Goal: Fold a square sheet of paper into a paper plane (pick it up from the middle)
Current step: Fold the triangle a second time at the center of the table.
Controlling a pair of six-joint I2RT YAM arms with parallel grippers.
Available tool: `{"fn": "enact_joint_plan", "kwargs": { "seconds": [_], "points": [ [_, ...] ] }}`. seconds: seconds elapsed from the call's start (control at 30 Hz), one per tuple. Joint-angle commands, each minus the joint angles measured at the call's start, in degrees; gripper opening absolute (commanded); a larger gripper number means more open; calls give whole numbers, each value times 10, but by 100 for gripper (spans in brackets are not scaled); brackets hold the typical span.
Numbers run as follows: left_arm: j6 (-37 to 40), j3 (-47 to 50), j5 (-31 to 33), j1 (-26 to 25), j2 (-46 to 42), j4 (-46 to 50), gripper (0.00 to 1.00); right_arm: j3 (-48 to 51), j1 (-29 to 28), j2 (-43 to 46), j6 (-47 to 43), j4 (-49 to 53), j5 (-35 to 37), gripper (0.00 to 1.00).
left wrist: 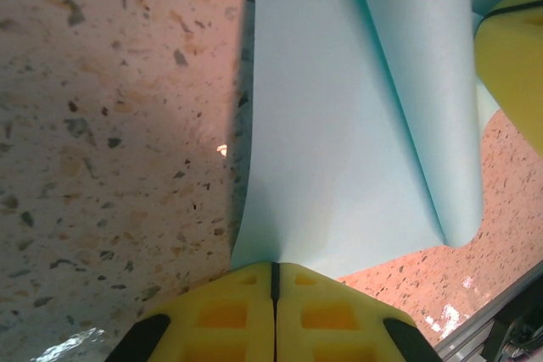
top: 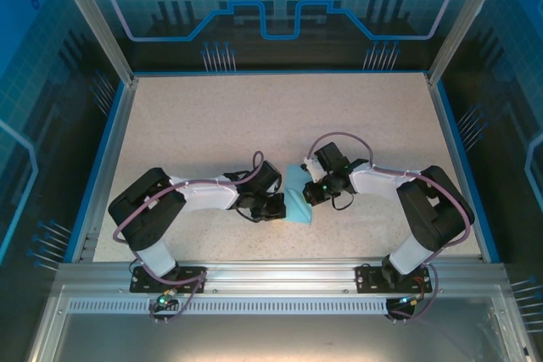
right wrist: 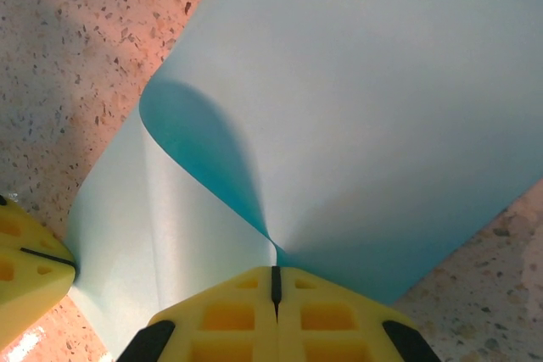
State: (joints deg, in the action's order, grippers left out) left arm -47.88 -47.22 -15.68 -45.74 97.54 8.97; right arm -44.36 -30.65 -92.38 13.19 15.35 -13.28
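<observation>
The light-blue square sheet of paper (top: 297, 197) lies curled between the two arms near the middle of the table's front half. My left gripper (left wrist: 273, 267) is shut on one edge of the sheet (left wrist: 339, 125), which rises away from the yellow fingers and curls over at the right. From the opposite side, my right gripper (right wrist: 273, 270) is shut on the sheet (right wrist: 365, 108), which bends into a loop to its left. The other arm's yellow fingers (right wrist: 21, 252) pinch the paper at the lower left of the right wrist view. In the top view the left gripper (top: 278, 206) and right gripper (top: 309, 187) meet at the paper.
The speckled beige tabletop (top: 212, 125) stretches behind and to both sides. Blue rails (top: 114, 150) border it left and right, and a metal frame (top: 271, 273) runs along the near edge where both arm bases sit.
</observation>
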Motion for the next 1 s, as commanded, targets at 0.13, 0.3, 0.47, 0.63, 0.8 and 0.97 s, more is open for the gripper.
{"fn": "enact_joint_plan", "kwargs": {
  "seconds": [0.13,0.3,0.47,0.63,0.8,0.97],
  "points": [
    [10,-12,21,-4,12,29,9,-16,13,-16,-11,5,-1,5],
    [9,-20,19,-5,4,33,10,-11,14,-25,-12,0,-3,5],
    [11,-34,20,-5,-18,43,15,-14,13,-30,-13,4,-4,5],
    [5,-46,24,-5,-44,45,20,-14,13,-30,-16,6,-10,5],
    [-10,-57,50,-3,-65,52,22,-12,13,-25,-21,0,-29,5],
    [-39,-68,46,-2,-57,18,28,-14,13,-32,-21,-1,-35,5]
  ]
}}
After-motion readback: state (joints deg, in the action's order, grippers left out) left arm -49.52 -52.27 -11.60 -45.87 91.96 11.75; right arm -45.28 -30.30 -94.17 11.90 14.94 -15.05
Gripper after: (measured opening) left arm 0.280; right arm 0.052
